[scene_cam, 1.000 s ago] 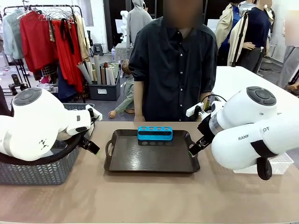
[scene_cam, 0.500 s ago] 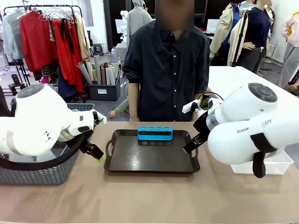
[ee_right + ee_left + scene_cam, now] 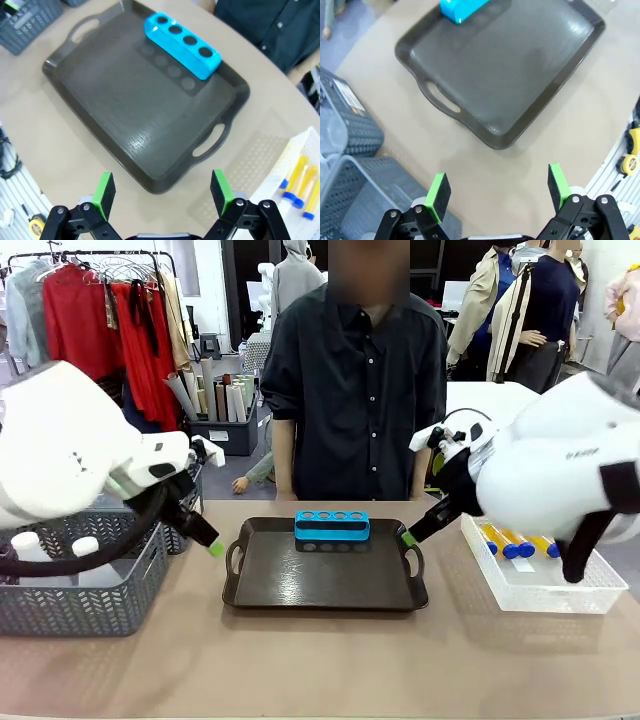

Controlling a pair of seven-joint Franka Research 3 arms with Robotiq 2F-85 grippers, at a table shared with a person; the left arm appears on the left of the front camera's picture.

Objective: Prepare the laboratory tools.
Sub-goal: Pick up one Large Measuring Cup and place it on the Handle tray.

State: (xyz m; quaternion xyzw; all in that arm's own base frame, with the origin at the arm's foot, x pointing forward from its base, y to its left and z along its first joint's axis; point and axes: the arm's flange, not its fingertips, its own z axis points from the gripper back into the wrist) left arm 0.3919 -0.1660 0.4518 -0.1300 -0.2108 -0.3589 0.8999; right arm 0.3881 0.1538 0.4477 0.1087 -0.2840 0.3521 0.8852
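Blue plastic marks the four-hole rack, which stands on the far part of the dark brown handled tray, just inside the rim nearest the person, its round holes facing up. The tray sits in the middle of the tan table. Seen from its own wrist camera, the left gripper hangs above the table off one corner of the tray, near a handle, its green pads spread wide with nothing between them. The right gripper hovers over the opposite handle end of the tray, its jaws likewise parted and empty. On the robot's right, a pale perforated bin rests on the table just beside the tray, and amber tubes with blue caps lie on their sides in it; three show from the front. On the robot's left stands a grey mesh basket holding two white-topped vessels, possibly the flask and beaker, though the mesh and the arm hide too much to say.
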